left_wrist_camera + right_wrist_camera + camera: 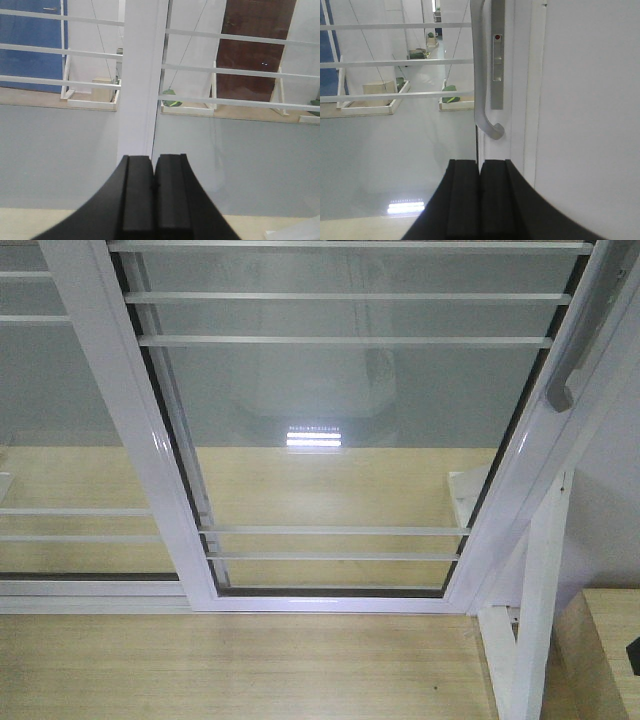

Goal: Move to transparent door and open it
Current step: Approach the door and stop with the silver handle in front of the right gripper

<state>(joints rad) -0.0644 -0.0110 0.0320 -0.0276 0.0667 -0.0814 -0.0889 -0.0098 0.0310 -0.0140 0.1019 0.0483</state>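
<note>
The transparent door (340,440) fills the front view: clear glass in a white frame, crossed by thin white bars. Its curved silver-grey handle (575,360) runs down the right frame edge. The same handle (481,70) shows in the right wrist view, its lower end curling just above my right gripper (480,162), which is shut with nothing in it. My left gripper (153,157) is shut and empty too, facing a white vertical frame post (142,80) between two glass panes. Neither gripper shows in the front view.
A white triangular support brace (535,600) stands at the door's right foot. A wooden box (605,650) sits at the lower right. Light wooden flooring (240,670) lies in front of the door track. A lock plate (497,55) sits beside the handle.
</note>
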